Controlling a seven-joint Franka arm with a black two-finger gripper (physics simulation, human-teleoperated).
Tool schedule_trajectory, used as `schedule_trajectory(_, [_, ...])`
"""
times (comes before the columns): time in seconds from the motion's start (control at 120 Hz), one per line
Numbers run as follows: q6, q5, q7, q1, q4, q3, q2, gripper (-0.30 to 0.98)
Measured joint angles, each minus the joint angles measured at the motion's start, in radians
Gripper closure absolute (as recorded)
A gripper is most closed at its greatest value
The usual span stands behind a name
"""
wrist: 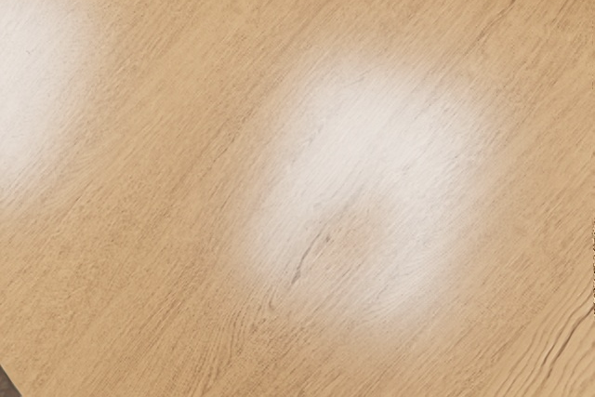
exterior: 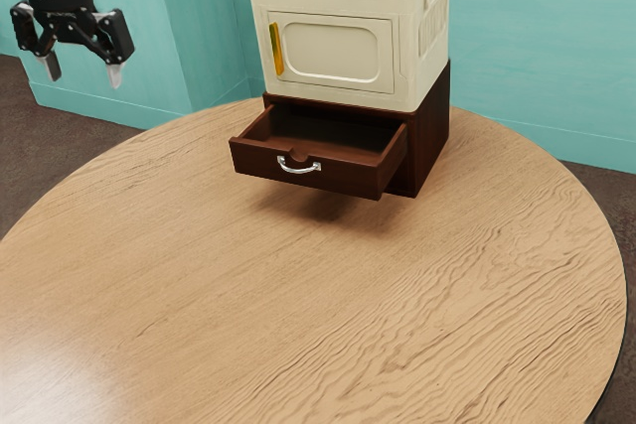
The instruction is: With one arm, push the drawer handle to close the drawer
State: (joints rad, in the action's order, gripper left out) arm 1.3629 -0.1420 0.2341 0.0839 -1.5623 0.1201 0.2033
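Note:
My gripper (exterior: 83,74) hangs at the exterior view's upper left, its two fingers spread apart with nothing between them. Well away from it, toward the exterior view's right, a dark brown wooden drawer (exterior: 303,168) is pulled out of its cabinet (exterior: 433,136). A curved silver handle (exterior: 299,167) is fixed to the drawer's front. The inside of the drawer that can be seen holds nothing.
On top of the cabinet stands a cream box (exterior: 333,52) with raised side handles and a yellow door grip (exterior: 276,49). The round wooden table (exterior: 298,315) has bright glare patches; the wrist view looks onto its tabletop (wrist: 167,276).

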Motion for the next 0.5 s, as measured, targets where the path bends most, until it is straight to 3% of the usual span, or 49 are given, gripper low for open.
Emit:
schedule_trajectory(0.167, [0.152, -0.002, -0.013, 0.030, -0.221, 0.000, 0.147, 0.00])
schedule_trajectory(0.308, [0.287, 0.059, -0.004, 0.085, -0.439, -0.006, 0.240, 0.02])
schedule_trajectory(0.5, [0.476, 0.083, 0.015, 0.100, -0.533, -0.005, 0.094, 0.47])
